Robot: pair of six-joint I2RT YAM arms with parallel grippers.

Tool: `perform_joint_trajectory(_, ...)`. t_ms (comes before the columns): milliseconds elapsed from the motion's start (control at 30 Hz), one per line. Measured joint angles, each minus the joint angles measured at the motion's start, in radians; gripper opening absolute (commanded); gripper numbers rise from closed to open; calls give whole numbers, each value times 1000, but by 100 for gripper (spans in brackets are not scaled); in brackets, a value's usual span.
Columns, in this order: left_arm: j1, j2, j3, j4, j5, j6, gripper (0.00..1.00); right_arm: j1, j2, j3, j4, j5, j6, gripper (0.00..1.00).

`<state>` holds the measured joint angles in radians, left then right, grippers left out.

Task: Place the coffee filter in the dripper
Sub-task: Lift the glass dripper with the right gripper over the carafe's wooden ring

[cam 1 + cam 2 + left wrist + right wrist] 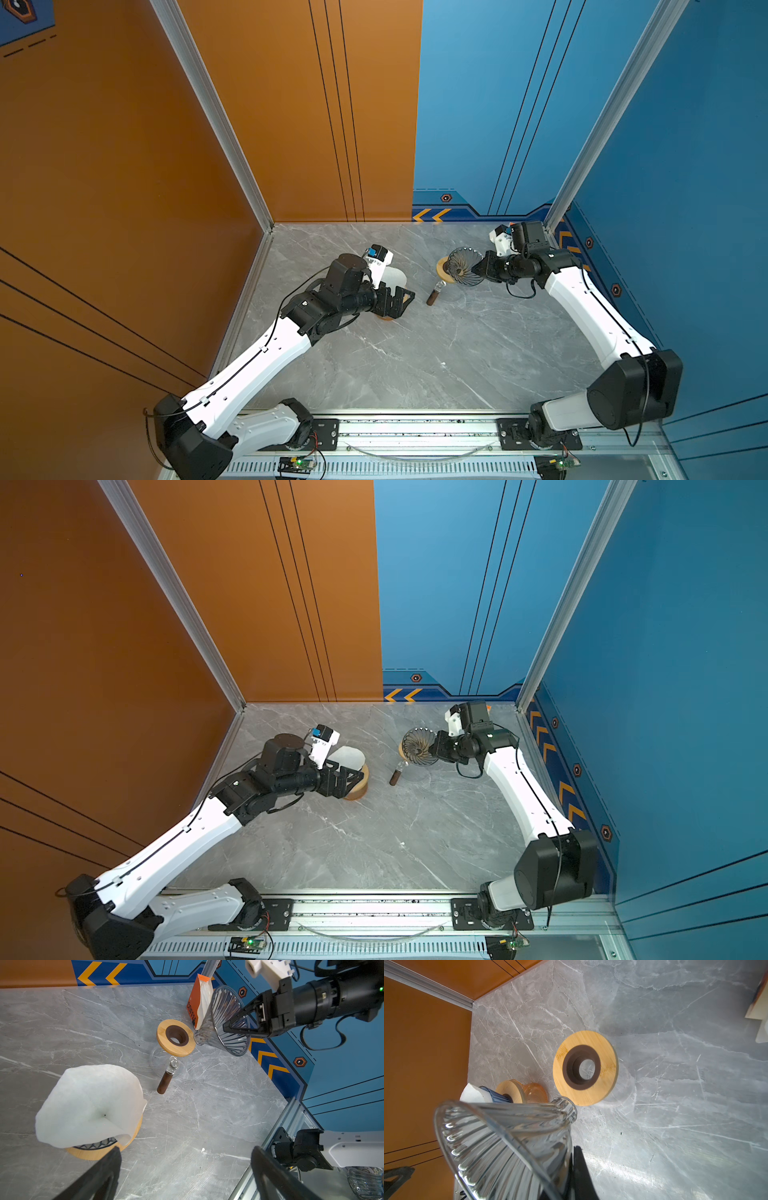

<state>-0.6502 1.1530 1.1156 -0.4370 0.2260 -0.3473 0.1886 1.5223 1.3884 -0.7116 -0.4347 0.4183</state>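
Watching remotely, I see the left gripper (406, 306) spread wide at five o'clock of the paper filter (395, 275), which drapes over its wooden stand (99, 1154). The right gripper (476, 268) clamps the tilted glass dripper (460, 266), three o'clock of the wooden ring (440, 268).

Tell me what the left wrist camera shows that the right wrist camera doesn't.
Only the left wrist view: the COFFEE lettering on the orange bag, the brown handle, the left gripper open, and the whole right gripper shut on the rim of the glass dripper. Only the right wrist view: the aluminium rail at the orange wall corner, and amber glass beside a wooden collar. Both: the dripper, the wooden ring with its dark hole, the white filter, the marble table.
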Motion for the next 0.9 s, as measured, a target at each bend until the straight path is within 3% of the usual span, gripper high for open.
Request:
perform_joint_trajectory(300, 0, 19, 12, 0, -3, 11, 98, -10, 161, 105, 24, -9, 0, 5)
perform_joint_trajectory(900, 7, 33, 12, -2, -2, 30, 98, -13, 253, 137, 21, -2, -4, 7)
